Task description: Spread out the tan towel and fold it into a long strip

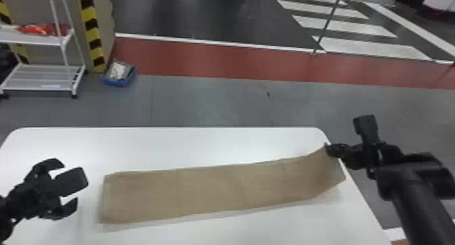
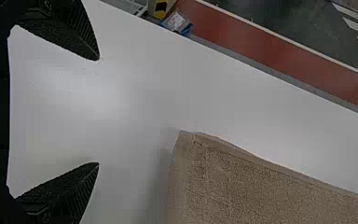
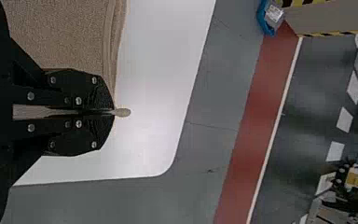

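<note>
On one table [image 1: 162,146] | one tan towel [image 1: 216,190] | right fingers [image 1: 335,150] pinching it | left fingers [image 1: 72,181] wide

Cropped, occluded and unresolved parts, three views.
The tan towel [image 1: 216,190] is cut off by edges of both wrist views; its pinched portion is partly hidden within the right gripper [image 1: 328,150]. The head view's lower edge crops the white table [image 1: 203,142]; its left and top edges crop the cart [image 1: 47,78], whose red contents [image 1: 40,29] are too blurred to identify.
</note>
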You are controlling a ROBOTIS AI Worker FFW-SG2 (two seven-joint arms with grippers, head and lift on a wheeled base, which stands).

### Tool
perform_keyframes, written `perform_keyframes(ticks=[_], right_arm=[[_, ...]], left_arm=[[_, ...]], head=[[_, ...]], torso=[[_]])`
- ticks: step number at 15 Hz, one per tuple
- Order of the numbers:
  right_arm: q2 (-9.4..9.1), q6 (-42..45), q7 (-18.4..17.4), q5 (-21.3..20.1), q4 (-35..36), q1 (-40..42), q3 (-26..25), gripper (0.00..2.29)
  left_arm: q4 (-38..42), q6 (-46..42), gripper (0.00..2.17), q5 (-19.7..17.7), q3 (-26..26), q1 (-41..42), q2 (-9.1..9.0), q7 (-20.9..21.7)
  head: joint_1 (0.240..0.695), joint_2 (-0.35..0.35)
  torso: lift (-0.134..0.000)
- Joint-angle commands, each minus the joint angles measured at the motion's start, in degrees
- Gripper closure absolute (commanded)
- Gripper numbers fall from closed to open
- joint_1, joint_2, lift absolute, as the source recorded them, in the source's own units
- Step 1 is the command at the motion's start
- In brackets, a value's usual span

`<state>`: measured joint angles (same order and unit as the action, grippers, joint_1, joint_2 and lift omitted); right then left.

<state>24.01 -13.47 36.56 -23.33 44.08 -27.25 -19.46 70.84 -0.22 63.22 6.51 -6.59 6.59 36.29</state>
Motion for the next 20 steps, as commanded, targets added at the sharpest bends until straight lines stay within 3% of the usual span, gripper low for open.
perform_keyframes(ticks=[1, 3, 4, 9, 11, 13, 14, 18, 20], right_arm=[[-0.28, -2.49, -1.14, -3.57, -0.31, 0.35, 1.18, 0.02], [-0.72, -6.36, -8.09, -4.88, -0.31, 0.35, 1.97, 0.00], [-0.72, -8.64, -9.67, -4.80, -0.22, 0.18, 1.97, 0.04], [-0.72, -13.04, -8.61, -4.09, 1.63, 1.23, 2.06, 0.08], [-1.25, -13.04, -8.61, -4.09, 2.15, 2.02, 2.59, 0.09], [-1.78, -13.22, -8.26, -3.92, 3.65, 3.08, 2.41, 0.09], [-1.78, -13.22, -8.26, -3.92, 4.26, 3.60, 2.32, 0.09], [-1.69, -13.39, -8.09, -3.83, 5.93, 5.71, 1.09, 0.09], [-1.69, -13.22, -8.00, -3.83, 6.81, 7.03, 0.30, 0.09]], left_arm=[[0.00, -0.17, 0.09, -0.20, 0.00, 0.08, 0.00, 0.01], [0.00, -0.17, 0.09, -0.20, -0.09, 0.08, 0.00, 0.01], [0.00, -0.17, 0.09, -0.20, 0.00, 0.26, 0.00, 0.10], [2.81, 0.01, 0.09, -1.61, 0.44, 2.19, 0.00, 1.06], [6.24, 1.76, 0.10, -6.27, 1.14, 3.42, -0.44, 5.19], [8.96, 15.12, 0.15, -17.25, 2.28, 3.69, -0.62, 12.05], [10.72, 21.45, 0.16, -20.59, 2.28, 3.77, -0.70, 13.54], [17.66, 50.81, 0.19, -33.16, 1.67, 4.56, -1.41, 12.75], [17.66, 55.73, 0.19, -33.95, 1.05, 3.69, -3.87, 10.11]], head=[[0.695, -0.238], [0.695, -0.250], [0.695, -0.259], [0.695, -0.287], [0.695, -0.289], [0.695, -0.294], [0.695, -0.293], [0.695, -0.289], [0.695, -0.301]], torso=[[0.000], [0.000], [0.000], [0.000], [0.000], [0.000], [0.000], [0.000], [0.000]])
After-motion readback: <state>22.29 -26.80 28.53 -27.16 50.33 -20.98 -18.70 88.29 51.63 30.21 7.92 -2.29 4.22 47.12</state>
